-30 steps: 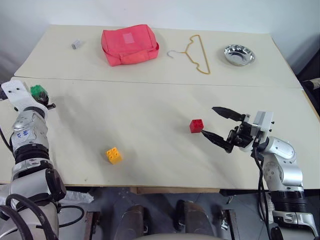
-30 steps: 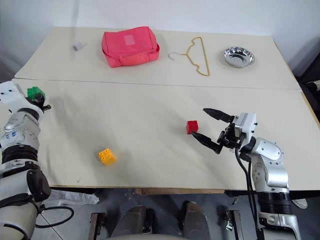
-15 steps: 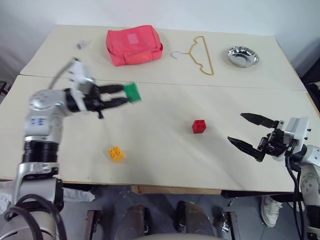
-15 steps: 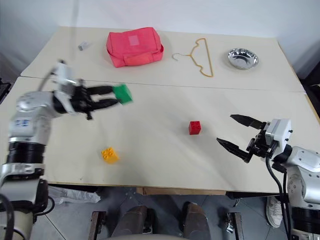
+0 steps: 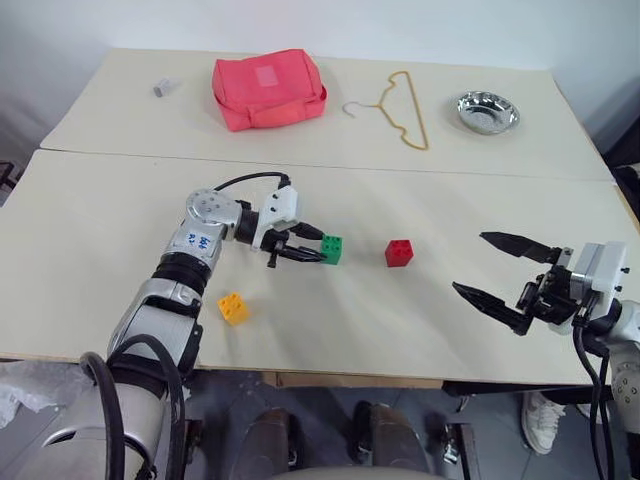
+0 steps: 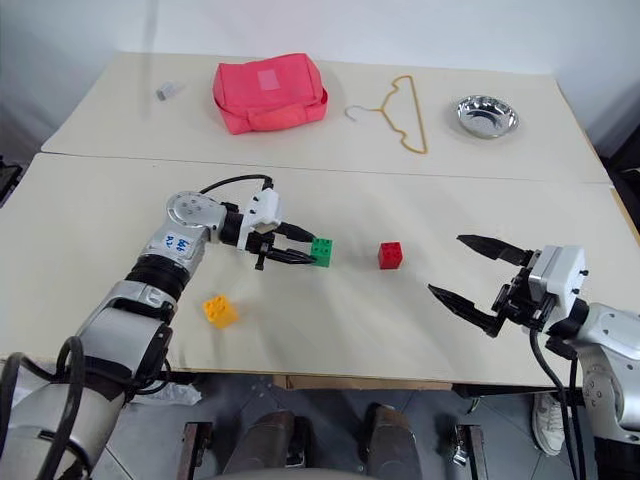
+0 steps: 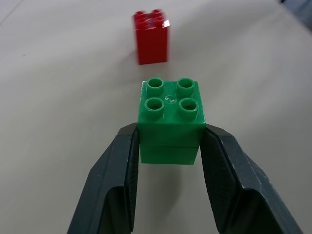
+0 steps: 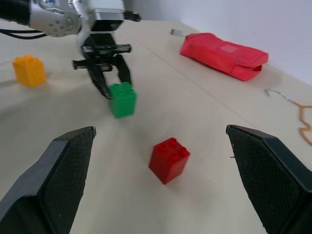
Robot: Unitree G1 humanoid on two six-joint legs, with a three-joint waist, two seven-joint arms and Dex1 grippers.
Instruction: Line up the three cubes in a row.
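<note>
Now the left gripper [image 5: 318, 246] is clamped on the green brick [image 5: 332, 249], just left of the red brick [image 5: 398, 252] (studs up). Yellow brick [image 5: 232, 307] sits apart, nearer the table edge. Right gripper [image 5: 505, 278] gapes wide, empty.

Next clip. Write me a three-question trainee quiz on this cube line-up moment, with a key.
1. True or false: the left gripper is shut on the green cube.
2. Which cube lies nearest the green one: A the red cube, B the yellow-orange cube?
3. Fill in: the right gripper is ___ and holds nothing.

Key: 1 true; 2 A; 3 open.
</note>
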